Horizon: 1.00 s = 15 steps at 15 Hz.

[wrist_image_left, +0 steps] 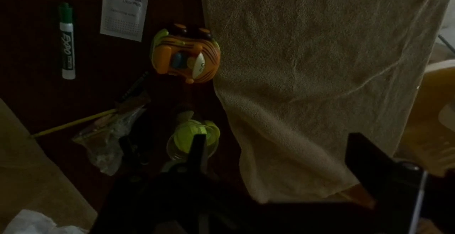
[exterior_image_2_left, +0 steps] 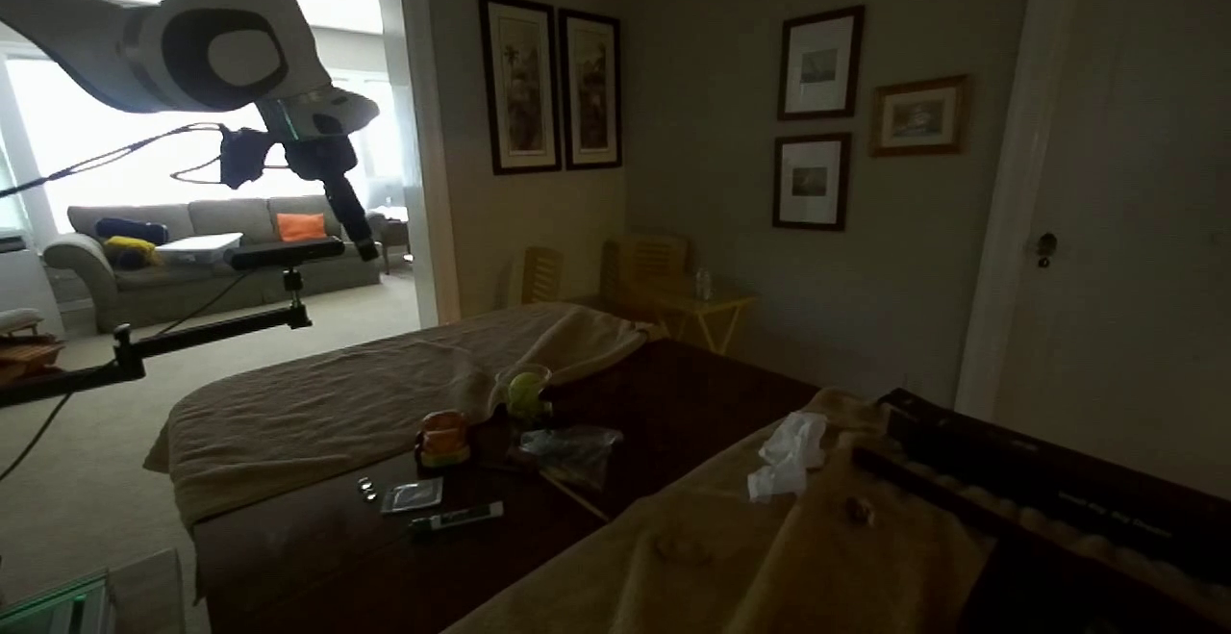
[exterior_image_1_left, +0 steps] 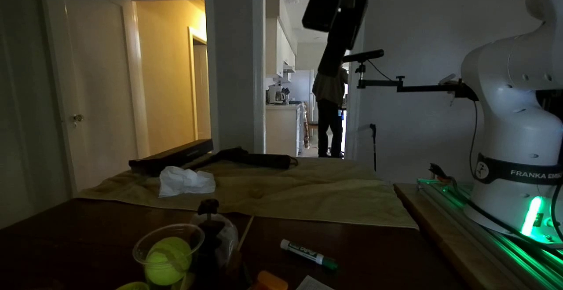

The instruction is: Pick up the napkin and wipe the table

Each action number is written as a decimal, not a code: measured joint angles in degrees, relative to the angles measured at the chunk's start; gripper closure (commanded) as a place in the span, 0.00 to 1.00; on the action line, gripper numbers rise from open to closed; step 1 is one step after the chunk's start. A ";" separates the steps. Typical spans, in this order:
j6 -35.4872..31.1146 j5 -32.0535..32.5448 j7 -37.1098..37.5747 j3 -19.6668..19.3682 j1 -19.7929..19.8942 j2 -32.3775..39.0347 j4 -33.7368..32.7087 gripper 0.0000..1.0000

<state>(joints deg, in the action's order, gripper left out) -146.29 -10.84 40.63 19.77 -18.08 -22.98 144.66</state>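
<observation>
The crumpled white napkin (exterior_image_1_left: 187, 181) lies on a tan cloth (exterior_image_1_left: 308, 189) near a long black box. It also shows in an exterior view (exterior_image_2_left: 791, 456) and partly at the bottom left corner of the wrist view (wrist_image_left: 32, 223). The table (exterior_image_1_left: 88, 219) has a dark reddish-brown top, bare in the middle strip (exterior_image_2_left: 712, 393) between tan cloths. My gripper (wrist_image_left: 277, 136) is open and empty, its fingers wide apart. It hangs high above the table in both exterior views (exterior_image_1_left: 332, 63) (exterior_image_2_left: 364, 244), well apart from the napkin.
On the dark wood lie a marker (wrist_image_left: 67, 45), a white packet (wrist_image_left: 124, 12), an orange toy car (wrist_image_left: 186, 58), a clear cup with a yellow-green ball (exterior_image_1_left: 169, 259), a plastic bag (wrist_image_left: 110, 138) and a thin stick (wrist_image_left: 74, 122). A black box (exterior_image_1_left: 171, 156) stands behind the napkin. A camera arm (exterior_image_1_left: 422, 88) juts out.
</observation>
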 measured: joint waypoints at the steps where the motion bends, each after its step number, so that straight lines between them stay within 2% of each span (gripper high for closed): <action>1: -0.85 -0.02 1.43 0.04 0.26 -1.41 1.36 0.00; 10: -4.31 -0.03 14.60 0.82 3.12 -15.58 12.52 0.00; 12: -4.51 -0.16 13.44 -0.26 2.49 -17.34 12.93 0.00; 15: -3.42 -1.31 4.88 -5.54 -1.87 -17.86 12.76 0.00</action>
<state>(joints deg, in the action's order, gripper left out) -149.71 -12.15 45.51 14.23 -19.94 -40.84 157.42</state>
